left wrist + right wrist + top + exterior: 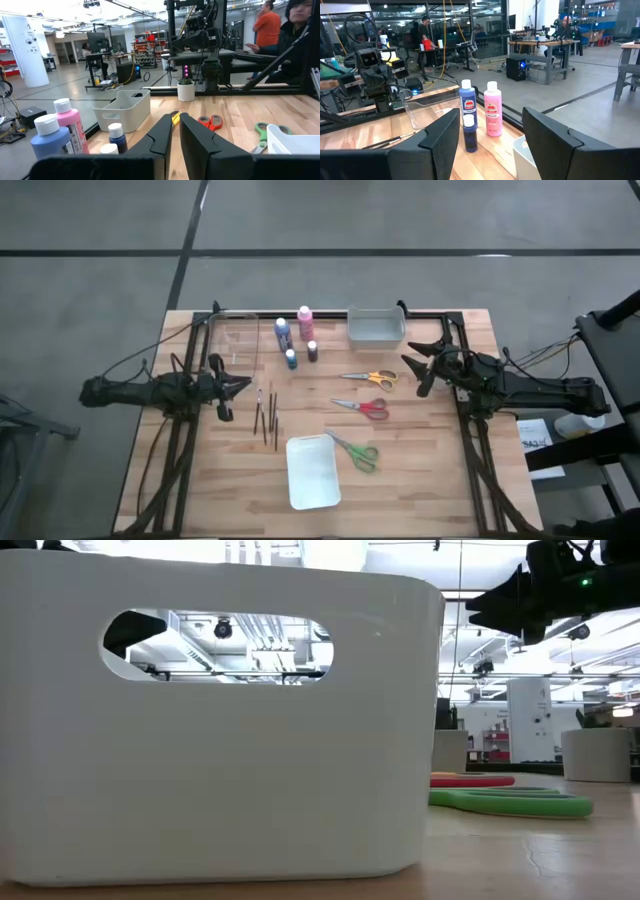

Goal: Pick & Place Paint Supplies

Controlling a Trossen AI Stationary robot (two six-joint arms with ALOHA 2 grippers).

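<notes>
Counting four bottles (297,335), three scissors (360,408), several brushes (267,417); left jaws nearly closed, right jaws half open, empty.

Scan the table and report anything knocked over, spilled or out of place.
Nothing stands out. The four bottles, the pink bottle among them, stand upright and capped in a group at the far edge. The brushes lie side by side, the three scissors, like the orange scissors, lie flat and apart. No spill shows on the table.

Left gripper (240,384) hovers with fingers nearly together; right gripper (413,370) is half open.
</notes>
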